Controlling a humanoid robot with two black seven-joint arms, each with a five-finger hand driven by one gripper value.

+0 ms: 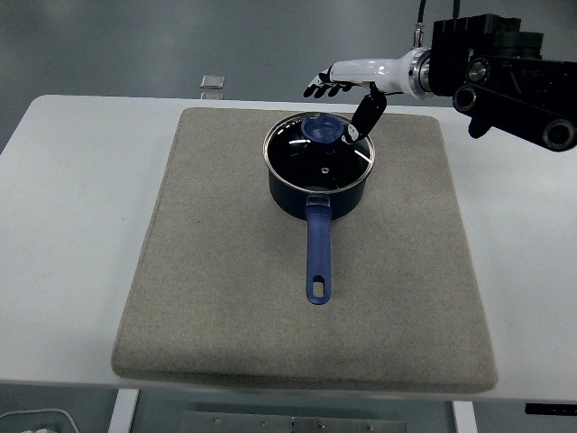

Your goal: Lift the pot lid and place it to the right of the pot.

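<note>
A dark blue pot [317, 185] stands on a grey felt mat [225, 298] that covers most of the white worktop [72, 198], sitting toward the mat's far side and a little right of its middle. Its glass lid [318, 152] is on the pot, seated level inside the metal rim, with a round blue knob [322, 128] showing toward the lid's far edge. The pot's blue handle [316, 253] points straight toward the near edge of the worktop and lies just above the mat, with a hanging hole at its tip. The right hand [347, 95], white-backed with black fingers [317, 88], comes in from the upper right on a black arm [500, 72] and hangs over the far right part of the lid. The 4 fingers stretch out flat to the left, loosely together, above and beyond the pot's far rim, while the thumb [364, 117] points down toward the lid just right of the knob; whether its tip touches the glass cannot be told. The hand is spread and grips nothing. The mat to the right of the pot lies bare. A small clear square object [212, 81] rests on the floor beyond the worktop's far edge, well apart from the mat.
</note>
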